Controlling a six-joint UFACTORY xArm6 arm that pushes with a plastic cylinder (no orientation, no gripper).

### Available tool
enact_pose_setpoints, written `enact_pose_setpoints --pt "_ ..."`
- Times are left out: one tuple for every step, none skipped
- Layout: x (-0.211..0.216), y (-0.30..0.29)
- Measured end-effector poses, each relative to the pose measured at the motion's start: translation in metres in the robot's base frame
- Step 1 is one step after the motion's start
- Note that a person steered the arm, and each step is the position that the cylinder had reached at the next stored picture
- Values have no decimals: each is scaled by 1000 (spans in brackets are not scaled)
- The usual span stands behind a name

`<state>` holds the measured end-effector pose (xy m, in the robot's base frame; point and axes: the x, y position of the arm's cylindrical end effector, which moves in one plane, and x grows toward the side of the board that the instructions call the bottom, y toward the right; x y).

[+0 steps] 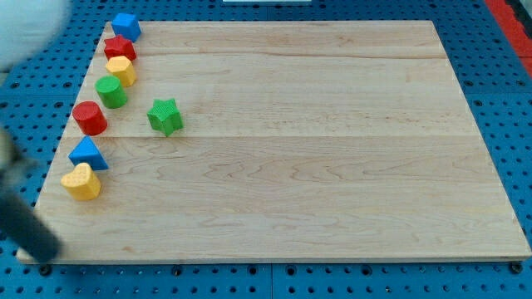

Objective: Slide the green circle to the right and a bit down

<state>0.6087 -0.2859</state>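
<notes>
A wooden board (pixel 316 149) lies on a blue pegboard table (pixel 507 100). Seven small blocks sit along the board's left edge, in a line running from the far left corner toward the near left.

At the far end of the line is a blue block (pixel 125 26) of unclear shape. Just nearer than it is a red star (pixel 120 48), and touching that on the near side is a yellow block (pixel 121 70). The green circle (pixel 110 91) comes next, touching or almost touching the yellow block's near left side. It stands close to the board's left edge, in the far left part of the board.

Nearer still is a red cylinder (pixel 89 118), then a blue triangle (pixel 87 154), and last a yellow heart (pixel 81 182), which touches the triangle's near side.

A green star (pixel 165 116) stands apart from the line, to the right of the red cylinder and to the near right of the green circle, with bare wood between them.

A dark blurred bar crosses the near left corner of the view, partly over the board; it is the rod (pixel 21 220). Its lower end, my tip (pixel 43 252), appears over the board's near left corner, well apart from the green circle and nearest to the yellow heart. The arm carries no hand or gripper, so there is no open or closed state to tell.
</notes>
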Motion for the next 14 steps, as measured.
enact_pose_setpoints --pt "-18 -19" --pt "-92 -19" --pt "-167 -19" --pt "-206 -14" --pt "-235 8" --pt "-241 71" --pt "-241 100" --pt "-254 85" --pt "-267 136" --pt "-279 201" --pt "-304 205" --pt "-279 260" --pt "-261 281" --pt "-236 293"
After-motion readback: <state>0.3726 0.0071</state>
